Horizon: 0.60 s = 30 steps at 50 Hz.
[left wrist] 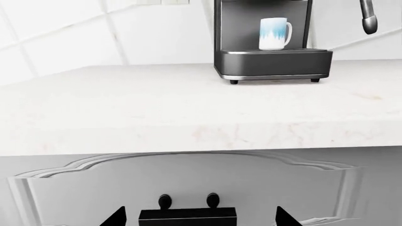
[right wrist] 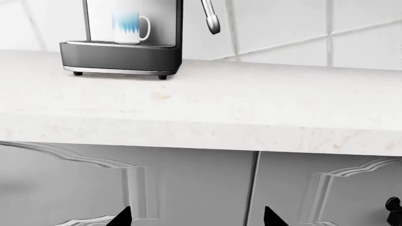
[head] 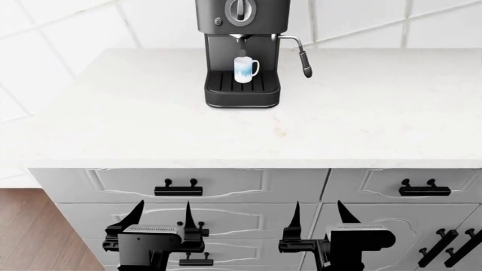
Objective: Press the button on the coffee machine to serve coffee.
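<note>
The black coffee machine (head: 242, 34) stands at the back of the white counter, with a large round dial (head: 240, 8) and a small round button (head: 218, 22) on its front. A white and blue mug (head: 245, 69) stands on its slatted drip tray (head: 241, 86) under the spout. The steam wand (head: 301, 55) hangs at its right. The machine also shows in the left wrist view (left wrist: 270, 61) and the right wrist view (right wrist: 122, 54). My left gripper (head: 162, 217) and right gripper (head: 319, 217) are open and empty, low in front of the drawers, well short of the machine.
The white counter (head: 362, 118) runs across the view, its front edge above grey drawers with black handles (head: 178, 189) (head: 425, 189). A white tiled wall (head: 75, 28) stands behind. A drawer handle (left wrist: 187, 207) lies between the left fingers.
</note>
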Available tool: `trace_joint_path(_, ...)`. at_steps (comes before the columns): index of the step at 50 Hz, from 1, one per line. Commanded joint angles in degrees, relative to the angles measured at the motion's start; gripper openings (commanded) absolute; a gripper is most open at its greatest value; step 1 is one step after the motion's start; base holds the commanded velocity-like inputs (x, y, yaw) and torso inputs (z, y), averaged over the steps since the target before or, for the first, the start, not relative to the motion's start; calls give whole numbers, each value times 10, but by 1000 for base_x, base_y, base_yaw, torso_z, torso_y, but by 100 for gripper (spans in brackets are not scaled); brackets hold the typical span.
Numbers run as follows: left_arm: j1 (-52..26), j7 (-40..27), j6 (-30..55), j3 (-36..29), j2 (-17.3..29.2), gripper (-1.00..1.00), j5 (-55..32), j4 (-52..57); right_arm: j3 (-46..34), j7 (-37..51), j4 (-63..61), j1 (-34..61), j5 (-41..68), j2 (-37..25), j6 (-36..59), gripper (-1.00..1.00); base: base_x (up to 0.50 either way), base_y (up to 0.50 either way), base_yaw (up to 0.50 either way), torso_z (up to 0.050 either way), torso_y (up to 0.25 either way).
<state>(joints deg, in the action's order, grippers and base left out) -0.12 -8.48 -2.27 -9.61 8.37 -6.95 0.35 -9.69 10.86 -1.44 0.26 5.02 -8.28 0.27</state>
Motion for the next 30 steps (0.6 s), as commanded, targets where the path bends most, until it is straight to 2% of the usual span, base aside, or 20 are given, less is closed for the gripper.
trace_joint_path(1,-1,-5,-3,-7,3,100,-1,0,-5,6,1,1,3,-4,1,100,0,0,0,50,0)
trace_joint_path(17,1,-8,-11,-6,9,100,-16,-2,-12,11,1,3,7,-9,-1,100,0,0,0,50,0)
trace_joint_path(26,-2,-14,-9,-14,8,100,-14,3,-14,14,0,3,11,-11,-3,100,0,0,0,0,0)
trace_joint_path(29,4,-17,13,-12,13,100,-22,30,-11,19,-13,-1,15,-10,-6,100,0,0,0,0,0)
trace_joint_path(30,5,-21,23,-22,19,100,-3,50,-20,32,-29,1,-14,-17,18,100,0,0,0,0,0)
